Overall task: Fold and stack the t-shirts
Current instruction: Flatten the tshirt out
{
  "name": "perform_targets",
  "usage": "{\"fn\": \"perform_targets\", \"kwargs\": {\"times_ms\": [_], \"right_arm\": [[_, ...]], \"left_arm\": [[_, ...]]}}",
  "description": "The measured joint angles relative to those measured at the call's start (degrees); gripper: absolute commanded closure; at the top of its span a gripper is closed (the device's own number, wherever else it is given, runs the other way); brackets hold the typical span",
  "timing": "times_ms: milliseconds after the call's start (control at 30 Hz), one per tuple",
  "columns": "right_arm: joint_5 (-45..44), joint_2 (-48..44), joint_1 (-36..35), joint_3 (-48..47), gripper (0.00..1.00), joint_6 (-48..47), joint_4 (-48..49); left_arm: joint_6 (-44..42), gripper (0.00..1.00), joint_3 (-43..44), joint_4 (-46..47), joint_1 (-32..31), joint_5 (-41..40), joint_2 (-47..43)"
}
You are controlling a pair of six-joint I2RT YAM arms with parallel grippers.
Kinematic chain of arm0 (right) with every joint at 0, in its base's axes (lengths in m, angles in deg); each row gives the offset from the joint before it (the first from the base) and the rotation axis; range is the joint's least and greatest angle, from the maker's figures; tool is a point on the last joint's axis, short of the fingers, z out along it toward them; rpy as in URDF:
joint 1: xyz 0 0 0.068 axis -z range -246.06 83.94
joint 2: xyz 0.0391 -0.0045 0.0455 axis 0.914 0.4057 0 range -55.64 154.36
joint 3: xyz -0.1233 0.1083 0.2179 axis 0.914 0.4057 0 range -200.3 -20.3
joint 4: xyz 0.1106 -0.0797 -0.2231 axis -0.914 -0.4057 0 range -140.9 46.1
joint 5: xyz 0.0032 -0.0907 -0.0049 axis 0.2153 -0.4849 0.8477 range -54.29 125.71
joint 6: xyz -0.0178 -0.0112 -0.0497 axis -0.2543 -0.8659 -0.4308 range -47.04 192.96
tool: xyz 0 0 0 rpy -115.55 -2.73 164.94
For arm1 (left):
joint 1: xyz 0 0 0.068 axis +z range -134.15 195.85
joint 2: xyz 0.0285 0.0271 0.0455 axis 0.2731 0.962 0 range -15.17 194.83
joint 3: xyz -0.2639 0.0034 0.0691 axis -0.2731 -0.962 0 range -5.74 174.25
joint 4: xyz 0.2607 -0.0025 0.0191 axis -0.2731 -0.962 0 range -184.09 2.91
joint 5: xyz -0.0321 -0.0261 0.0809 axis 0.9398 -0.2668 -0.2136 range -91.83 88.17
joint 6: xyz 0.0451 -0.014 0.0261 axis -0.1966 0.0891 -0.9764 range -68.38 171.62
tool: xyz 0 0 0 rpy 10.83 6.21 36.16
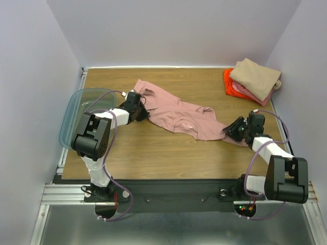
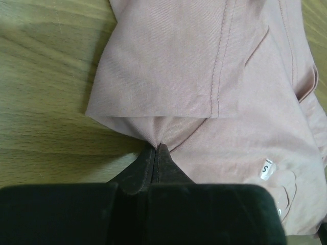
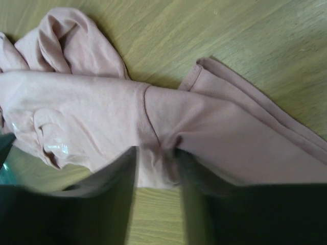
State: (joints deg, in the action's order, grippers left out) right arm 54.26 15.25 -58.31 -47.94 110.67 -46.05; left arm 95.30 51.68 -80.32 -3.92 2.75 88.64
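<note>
A dusty-pink t-shirt lies crumpled in a diagonal strip across the middle of the wooden table. My left gripper sits at the shirt's upper left end. In the left wrist view the left gripper is shut, pinching a gather of the pink t-shirt just under a hemmed sleeve edge. My right gripper is at the shirt's lower right end. In the right wrist view the right gripper has its fingers apart, straddling a fold of the pink t-shirt near a seam. Folded t-shirts, tan on pink on orange, form a stack at the back right.
A clear teal plastic bin rests on the table's left end beside the left arm. A white size tag shows on the shirt near the collar. Bare wood lies between the shirt and the near edge. Walls close in on three sides.
</note>
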Motion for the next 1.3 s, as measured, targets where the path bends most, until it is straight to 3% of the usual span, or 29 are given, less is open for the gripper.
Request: {"fn": "perform_targets", "kwargs": {"times_ms": [133,400,733,1033,1300], "right_arm": [[-1.4,0.0,-0.4,0.0,0.99,0.4,1.0],[-2.5,-3.8,-0.7,-1.2,1.0,0.6,0.9],[-4.6,-24.9,-0.7,-17.6,1.0,-1.9,-7.3],[-8.3,-33.7,-0.7,-43.0,1.0,-5.0,-20.2],[-8.7,-30.8,-0.8,-62.6,1.0,-5.5,-23.7]], "left_arm": [[-0.4,1.0,-2.6,1.1,0.0,1.0,-2.8],[-2.1,1.0,-5.4,1.1,0.0,3.2,-16.2],[-3.7,1.0,-3.9,-4.0,0.0,2.9,-41.5],[-6.2,1.0,9.6,-14.4,-0.1,1.6,-57.3],[-8.6,1.0,27.8,-18.0,-0.2,-1.0,-60.2]]}}
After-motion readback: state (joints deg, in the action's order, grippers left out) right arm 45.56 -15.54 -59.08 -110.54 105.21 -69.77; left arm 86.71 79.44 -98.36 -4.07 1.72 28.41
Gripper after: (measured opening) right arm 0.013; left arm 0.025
